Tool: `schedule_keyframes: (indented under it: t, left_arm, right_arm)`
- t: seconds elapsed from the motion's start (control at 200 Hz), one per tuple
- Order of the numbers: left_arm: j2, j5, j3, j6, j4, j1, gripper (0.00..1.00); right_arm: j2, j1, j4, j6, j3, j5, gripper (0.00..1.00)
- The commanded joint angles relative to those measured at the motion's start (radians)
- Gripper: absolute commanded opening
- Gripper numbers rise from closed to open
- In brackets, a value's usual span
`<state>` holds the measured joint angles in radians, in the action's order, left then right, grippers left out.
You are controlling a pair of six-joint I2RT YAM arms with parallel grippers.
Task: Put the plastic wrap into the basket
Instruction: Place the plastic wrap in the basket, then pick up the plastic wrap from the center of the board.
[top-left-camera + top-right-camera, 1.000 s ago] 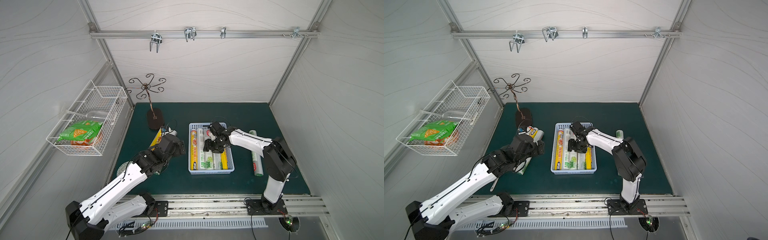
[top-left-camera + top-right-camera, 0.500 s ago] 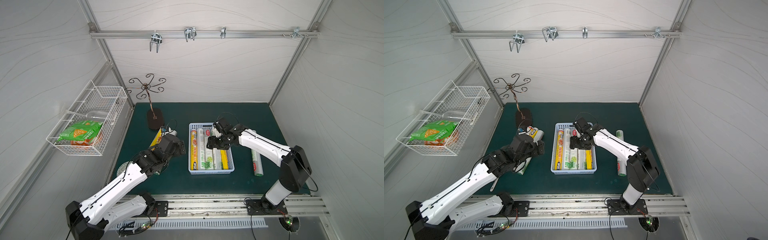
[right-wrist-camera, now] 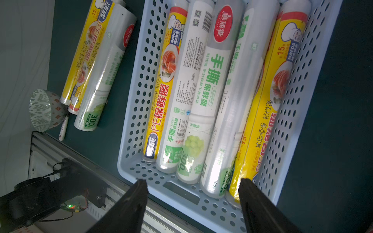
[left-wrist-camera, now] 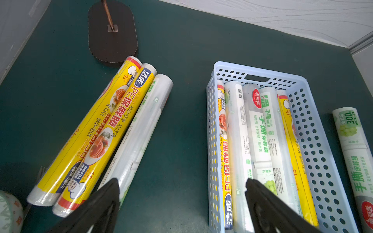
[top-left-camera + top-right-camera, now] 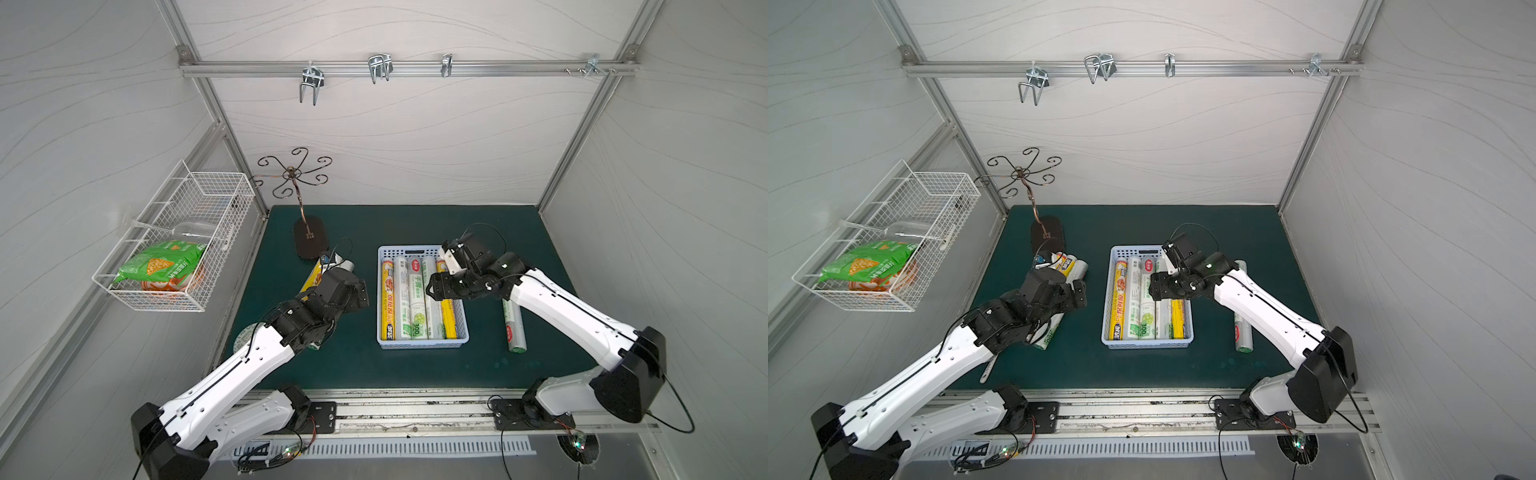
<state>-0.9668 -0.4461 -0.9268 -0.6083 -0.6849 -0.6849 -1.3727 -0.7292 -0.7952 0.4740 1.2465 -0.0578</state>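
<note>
Right gripper (image 3: 192, 181), mid-frame over the basket (image 5: 422, 344), has spread its fingers wider and holds nothing (five rolls (image 5: 409, 299) inside); left gripper (image 4: 181, 181) is spread too.

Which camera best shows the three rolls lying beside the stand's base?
The left wrist view: the three rolls lie side by side, nearly whole. In both top views the left arm hides most of them. The right wrist view cuts off one end.

Glossy film-wrapped plastic wrap (image 3: 201, 84) in a smooth, perforated plastic basket (image 3: 298, 84).
</note>
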Motion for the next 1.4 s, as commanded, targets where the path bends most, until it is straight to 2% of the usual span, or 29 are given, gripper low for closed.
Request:
schedule_keyframes:
  t: [0.0,0.175,0.44,0.83,1.115,1.396]
  left_arm:
    - [-0.008,-0.035,-0.009,0.029,0.005,0.010,0.99]
    - [-0.039,-0.057,-0.004,0.062,0.003,0.026,0.99]
    - [-0.134,-0.047,0.024,0.057,0.014,0.122,0.99]
    - [-0.253,0.020,0.066,0.082,0.079,0.253,0.99]
    - [-0.293,0.088,0.099,0.102,0.131,0.334,0.99]
    - [-0.348,0.141,0.130,0.093,0.179,0.358,0.99]
  right_arm:
    - [0.058,0.028,0.004,-0.029,-0.052,-0.005,0.80]
    - [0.125,0.085,0.024,-0.035,-0.126,-0.033,0.87]
    - [0.205,0.191,-0.008,-0.064,-0.208,-0.044,0.99]
    - [0.356,0.349,-0.007,-0.075,-0.315,-0.127,0.99]
    - [0.421,0.356,0.002,-0.044,-0.341,-0.130,0.99]
    - [0.412,0.356,-0.001,-0.046,-0.343,-0.137,0.99]
